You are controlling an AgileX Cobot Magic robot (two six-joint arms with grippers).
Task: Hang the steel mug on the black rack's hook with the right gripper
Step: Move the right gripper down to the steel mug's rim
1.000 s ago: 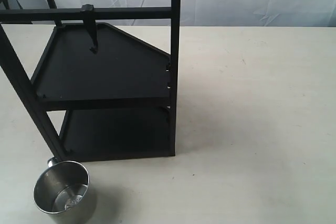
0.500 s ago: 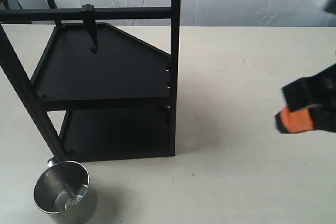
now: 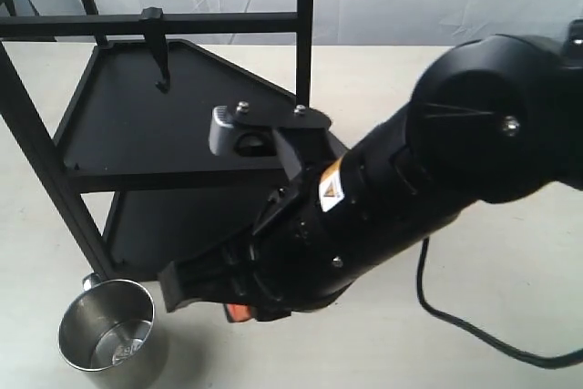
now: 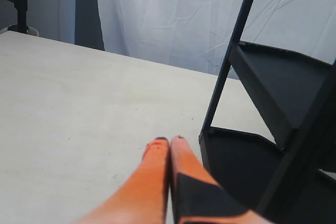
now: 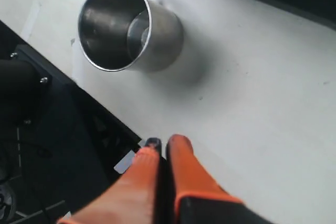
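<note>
The steel mug (image 3: 107, 339) stands upright on the pale table at the black rack's (image 3: 173, 125) front left foot, its handle turned toward the rack. A black hook (image 3: 161, 61) hangs from the rack's top bar. My right gripper (image 3: 178, 287) reaches across from the right and is still well above the table, just right of the mug and apart from it. In the right wrist view the mug (image 5: 157, 35) lies ahead of the right gripper (image 5: 163, 142), whose orange fingers are just starting to open, holding nothing. The left gripper (image 4: 169, 141) is shut and empty beside the rack's (image 4: 273, 72) lower shelf.
The right arm's thick body covers the rack's right front corner in the exterior view, and its black cable (image 3: 455, 325) trails on the table. The table's edge (image 5: 113, 124) runs close under the right fingers, with dark gear below. White curtain hangs behind.
The right arm has swept in from the right edge across the table to just right of the mug. Mug and rack have not moved.
</note>
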